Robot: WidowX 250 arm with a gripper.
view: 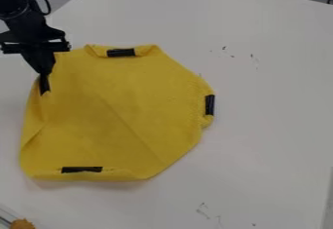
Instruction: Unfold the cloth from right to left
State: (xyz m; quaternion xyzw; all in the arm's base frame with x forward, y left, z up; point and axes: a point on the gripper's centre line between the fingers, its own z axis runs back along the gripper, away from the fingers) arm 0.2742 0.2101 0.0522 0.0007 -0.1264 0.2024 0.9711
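My gripper (44, 87) hangs at the upper left, over the left edge of the yellow cloth (120, 111). Its fingers are together, with cloth pinched at their tips and creases running down from there. The cloth lies mostly spread, with a diagonal crease across its middle and slanted edges at the upper right and lower right. Black strips mark its top edge, right edge and bottom edge. The top edge is curled around its strip, and the left side is slightly raised near the gripper.
The white table (267, 111) extends to the right and above the cloth. A clear container holding an orange-brown item (22, 224) stands at the bottom left corner. Small dark marks dot the tabletop at the upper right and bottom. Dark objects lie beyond the table's far edge.
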